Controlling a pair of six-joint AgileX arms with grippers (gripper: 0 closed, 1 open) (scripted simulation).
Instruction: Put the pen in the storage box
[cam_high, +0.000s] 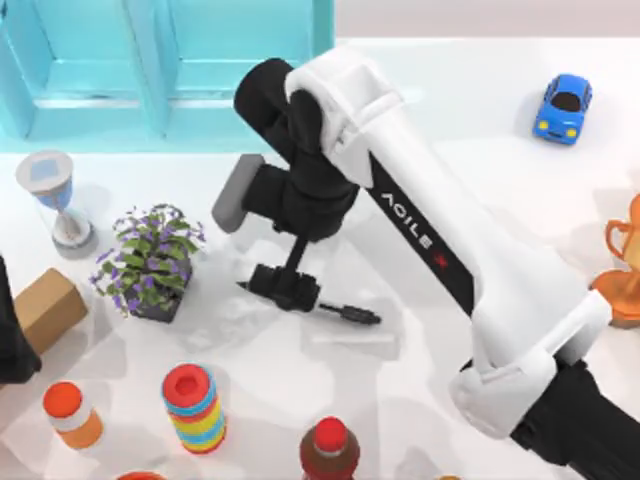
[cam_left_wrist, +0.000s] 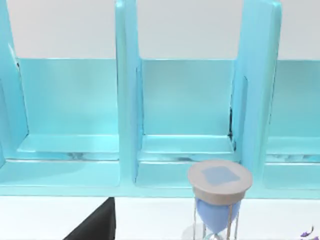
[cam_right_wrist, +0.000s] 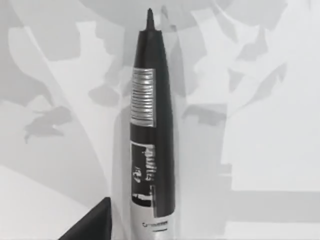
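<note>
The right gripper is down at the middle of the white counter, set across the pen. Its dark end pokes out on the top view's right of the fingers. From the right wrist view the pen runs straight away from the camera, tip outward. The gripper has not yet closed around the barrel, and the pen is resting on the counter.

The storage box stands at the far left, light-blue, well apart from the pen; the left wrist view looks into its compartments, split by upright dividers. The left arm waits at the left edge.

To do this well, I'd say the pen should be raised straight up, high enough to pass over the potted plant and the box's front wall, then carried over one compartment before letting go.

Around the counter stand an hourglass, a cardboard block, a toy car, a striped ring stack and bottles along the near edge.
</note>
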